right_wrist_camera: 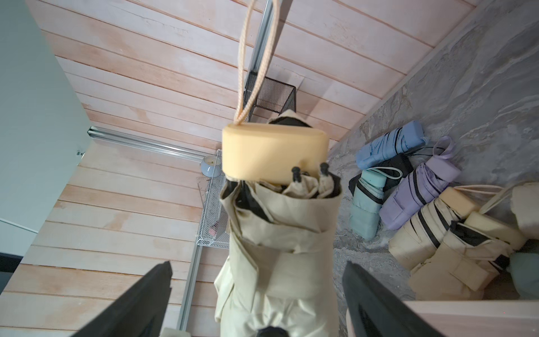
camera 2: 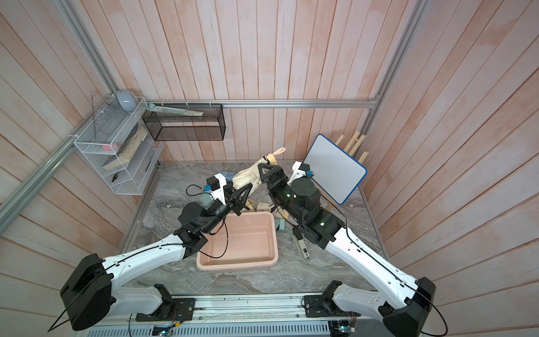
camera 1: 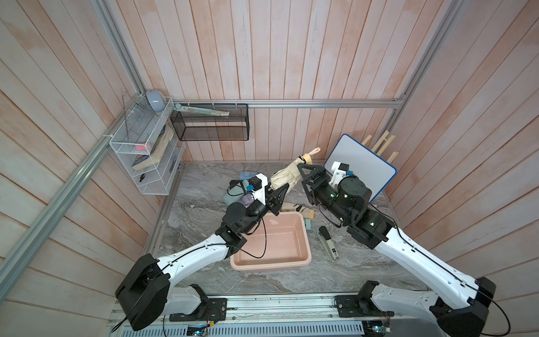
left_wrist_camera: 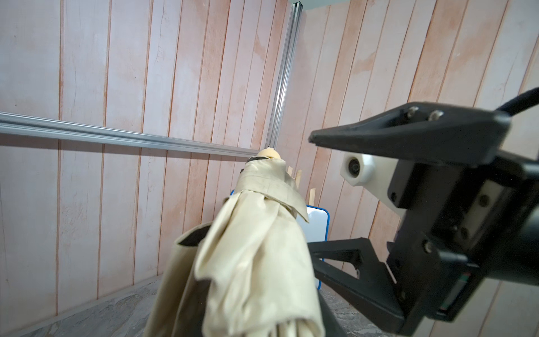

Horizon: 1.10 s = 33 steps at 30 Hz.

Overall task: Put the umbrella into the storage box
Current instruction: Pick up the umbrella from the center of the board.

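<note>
Your left gripper (camera 1: 279,191) clenched the umbrella (camera 1: 287,173) mid-frame; the right gripper (right_wrist_camera: 256,268) jaws stood released. It looked light, soft and slippery, so you needed the stiff core, not the fabric.

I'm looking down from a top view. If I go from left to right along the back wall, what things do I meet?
white wire rack → black mesh basket → beige umbrella, held up off the table → whiteboard with a blue edge, leaning in the corner

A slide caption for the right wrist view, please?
Open right gripper around the beige umbrella; other folded umbrellas on the table.
</note>
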Motion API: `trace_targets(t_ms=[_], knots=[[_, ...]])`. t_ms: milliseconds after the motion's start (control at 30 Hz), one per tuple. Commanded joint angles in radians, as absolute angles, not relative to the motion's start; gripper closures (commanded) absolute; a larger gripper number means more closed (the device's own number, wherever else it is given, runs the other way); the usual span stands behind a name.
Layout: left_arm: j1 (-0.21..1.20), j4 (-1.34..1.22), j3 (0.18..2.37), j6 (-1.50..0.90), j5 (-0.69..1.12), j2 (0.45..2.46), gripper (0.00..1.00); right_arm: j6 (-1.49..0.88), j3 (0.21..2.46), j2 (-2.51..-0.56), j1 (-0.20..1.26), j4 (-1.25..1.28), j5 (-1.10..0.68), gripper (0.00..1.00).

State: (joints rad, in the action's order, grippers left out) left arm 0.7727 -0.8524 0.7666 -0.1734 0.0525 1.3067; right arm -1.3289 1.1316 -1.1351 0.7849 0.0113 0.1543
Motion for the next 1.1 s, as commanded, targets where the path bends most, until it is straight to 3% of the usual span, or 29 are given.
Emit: trace_targets(t_ms=[0, 233, 467, 733, 767, 833, 900, 1000, 1067], knots=[[0.778, -0.925, 0.769, -0.084, 0.083, 1.261, 1.0, -1.365, 1.141, -1.167, 0.776, 0.067, 0.106, 0.03], [0.788, -0.877, 0.767, 0.005, 0.088, 1.233, 1.0, -1.385, 1.17, -1.218, 0.776, 0.071, 0.082, 0.15], [0.798, -0.8, 0.774, 0.089, 0.091, 1.21, 1.0, -1.385, 1.198, -1.243, 0.776, 0.07, 0.068, 0.2], [0.804, -0.764, 0.766, 0.147, 0.047, 1.178, 0.99, -1.394, 1.204, -1.255, 0.778, 0.067, 0.051, 0.44], [0.804, -0.76, 0.762, 0.149, 0.043, 1.172, 0.9, -1.394, 1.206, -1.255, 0.777, 0.064, 0.05, 0.47], [0.804, -0.755, 0.75, 0.149, 0.043, 1.147, 0.52, -1.394, 1.205, -1.254, 0.778, 0.049, 0.049, 0.51], [0.804, -0.753, 0.729, 0.139, 0.043, 1.111, 0.24, -1.394, 1.209, -1.252, 0.778, 0.023, 0.05, 0.53], [0.804, -0.724, 0.691, 0.11, 0.045, 1.024, 0.04, -1.377, 1.216, -1.25, 0.779, -0.04, 0.049, 0.58], [0.804, -0.662, 0.672, 0.077, 0.045, 0.951, 0.0, -1.352, 1.237, -1.253, 0.783, -0.119, 0.054, 0.61]])
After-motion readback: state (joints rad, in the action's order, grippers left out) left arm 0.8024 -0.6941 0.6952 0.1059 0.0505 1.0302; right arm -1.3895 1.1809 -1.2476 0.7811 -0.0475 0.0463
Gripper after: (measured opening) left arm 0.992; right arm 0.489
